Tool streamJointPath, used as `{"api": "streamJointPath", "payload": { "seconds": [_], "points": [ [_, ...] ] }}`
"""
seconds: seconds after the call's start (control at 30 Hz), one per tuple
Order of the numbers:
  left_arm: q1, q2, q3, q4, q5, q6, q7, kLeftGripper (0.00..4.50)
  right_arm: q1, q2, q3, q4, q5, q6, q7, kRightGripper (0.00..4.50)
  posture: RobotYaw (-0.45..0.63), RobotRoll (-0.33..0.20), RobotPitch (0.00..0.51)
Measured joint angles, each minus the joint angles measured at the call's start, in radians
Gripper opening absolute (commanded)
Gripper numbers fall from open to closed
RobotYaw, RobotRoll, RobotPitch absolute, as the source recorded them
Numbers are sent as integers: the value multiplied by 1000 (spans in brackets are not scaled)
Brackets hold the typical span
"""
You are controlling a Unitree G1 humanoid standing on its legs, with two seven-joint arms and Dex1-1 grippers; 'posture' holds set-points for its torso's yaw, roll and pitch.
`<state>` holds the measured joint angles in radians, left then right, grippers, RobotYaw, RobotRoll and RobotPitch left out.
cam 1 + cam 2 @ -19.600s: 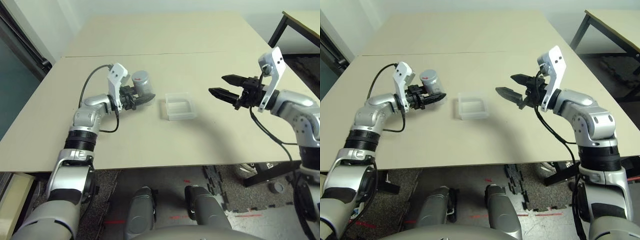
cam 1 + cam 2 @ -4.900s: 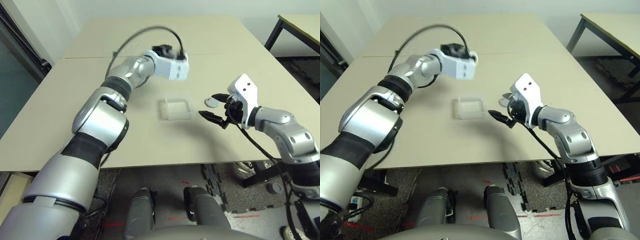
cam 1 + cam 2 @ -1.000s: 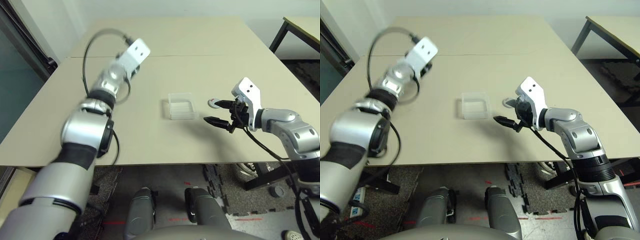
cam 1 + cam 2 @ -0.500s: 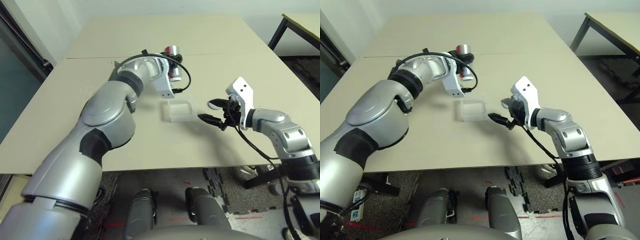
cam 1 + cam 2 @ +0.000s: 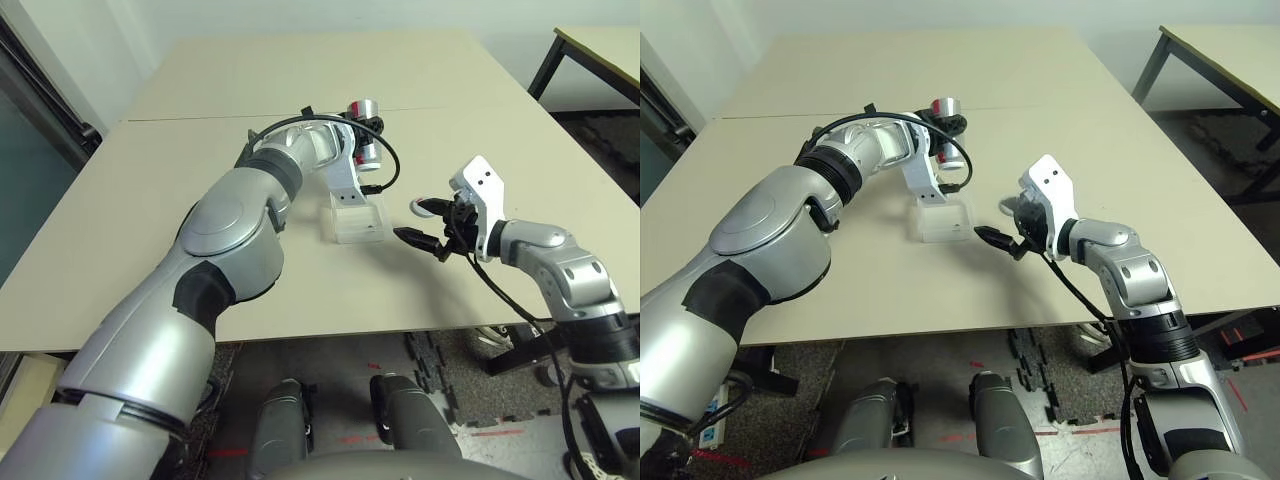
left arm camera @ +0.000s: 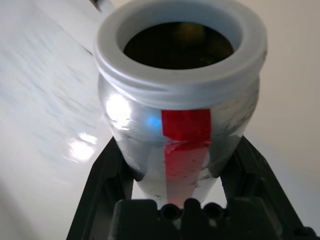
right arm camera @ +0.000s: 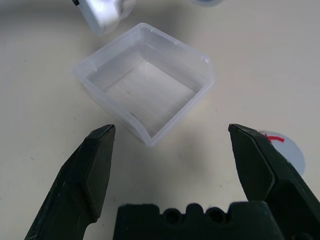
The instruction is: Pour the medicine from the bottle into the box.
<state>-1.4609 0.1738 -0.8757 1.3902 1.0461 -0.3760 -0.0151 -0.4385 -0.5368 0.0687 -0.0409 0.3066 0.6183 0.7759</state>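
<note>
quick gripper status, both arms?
Left gripper: shut on the bottle, uncapped.
Right gripper: open, holding nothing, facing the box.

No readable text anywhere; the bottle (image 6: 182, 100) bears only a plain red stripe.

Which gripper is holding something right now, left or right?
The left gripper: its fingers clamp the uncapped bottle above the box. The right gripper stands open and empty beside the box.
</note>
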Motion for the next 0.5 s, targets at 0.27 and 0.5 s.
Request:
{"api": "streamJointPath", "payload": {
  "seconds": [0.27, 0.5],
  "points": [
    [72, 56, 673, -8, -611, 212, -235, 2544, -11, -5, 7, 8, 0, 0, 32, 4500, -87, 0, 68],
    [187, 85, 1075, -31, -969, 384, -157, 2544, -40, -9, 33, 69, -16, -12, 74, 4500, -43, 0, 75]
  ]
}}
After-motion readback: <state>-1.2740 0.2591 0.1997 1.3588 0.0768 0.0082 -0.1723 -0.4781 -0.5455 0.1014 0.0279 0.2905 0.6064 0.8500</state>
